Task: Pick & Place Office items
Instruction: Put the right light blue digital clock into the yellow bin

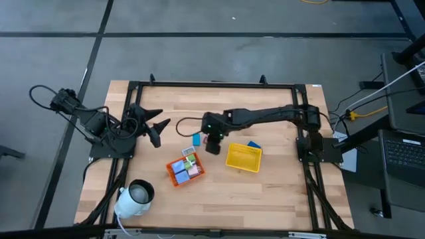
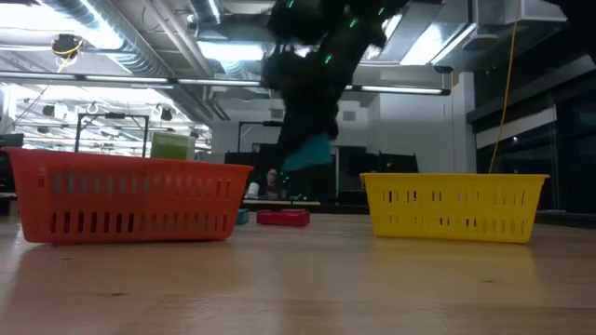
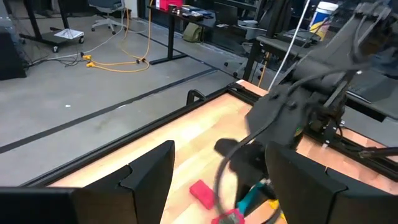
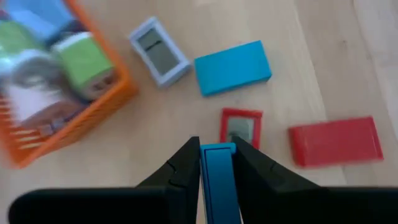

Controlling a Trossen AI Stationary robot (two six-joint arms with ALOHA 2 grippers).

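1. Right gripper [image 4: 217, 163], above mid-table, fingers clamped on a blue piece [image 4: 219, 180]
2. Orange tray [image 1: 174, 177] holds several pieces
3. Loose pieces [image 4: 232, 67] lie beside the orange tray; yellow tray [image 1: 243, 158] appears empty
4. Left gripper [image 1: 157, 128] waits near the left edge, fingers apart

Ceiling strip lights [image 2: 140, 37] glare brightly. Below them the dark arm [image 2: 312, 84] blurs. The orange tray [image 4: 56, 112] is smeared by motion

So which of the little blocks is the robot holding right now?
The slim blue rectangular block, pinched on edge in the right tool. The other blue block and the red rectangular block lie flat on the wooden table, untouched.
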